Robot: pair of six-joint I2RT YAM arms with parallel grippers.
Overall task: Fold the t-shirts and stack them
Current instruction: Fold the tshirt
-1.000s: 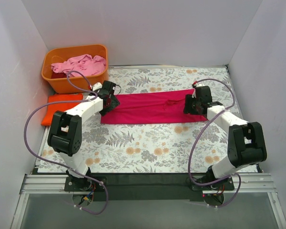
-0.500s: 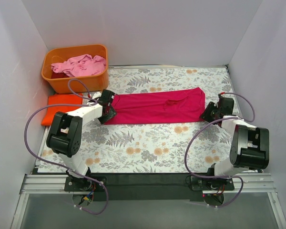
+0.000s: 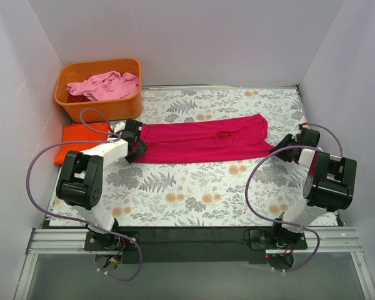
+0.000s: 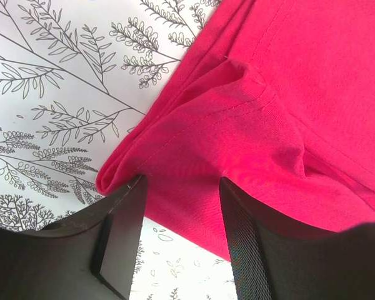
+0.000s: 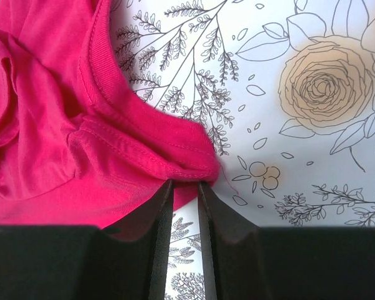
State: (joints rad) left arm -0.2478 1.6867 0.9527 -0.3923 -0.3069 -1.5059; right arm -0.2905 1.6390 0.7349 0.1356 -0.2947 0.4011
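Observation:
The magenta-red t-shirt (image 3: 203,140) lies as a long folded strip across the table's middle. My left gripper (image 3: 134,147) sits at the strip's left end. Its jaws stand apart, with the flat hem (image 4: 175,156) between the fingertips and my left gripper (image 4: 181,187) not squeezing it. My right gripper (image 3: 286,149) is off the right end, shut on a corner of the shirt (image 5: 194,165) that stretches out toward it. An orange t-shirt (image 3: 81,139) lies folded at the left edge. A pale pink t-shirt (image 3: 106,84) and a dark red one (image 3: 77,99) lie in the tub.
An orange plastic tub (image 3: 100,109) stands at the back left corner. White walls close in the table on the left, back and right. The flowered tablecloth (image 3: 194,194) shows in front of the shirt.
My right gripper has moved right, off the shirt's end, and narrowed onto its corner, drawing it out. My left gripper has shifted a little toward the front at the shirt's left end and its jaws have narrowed a little.

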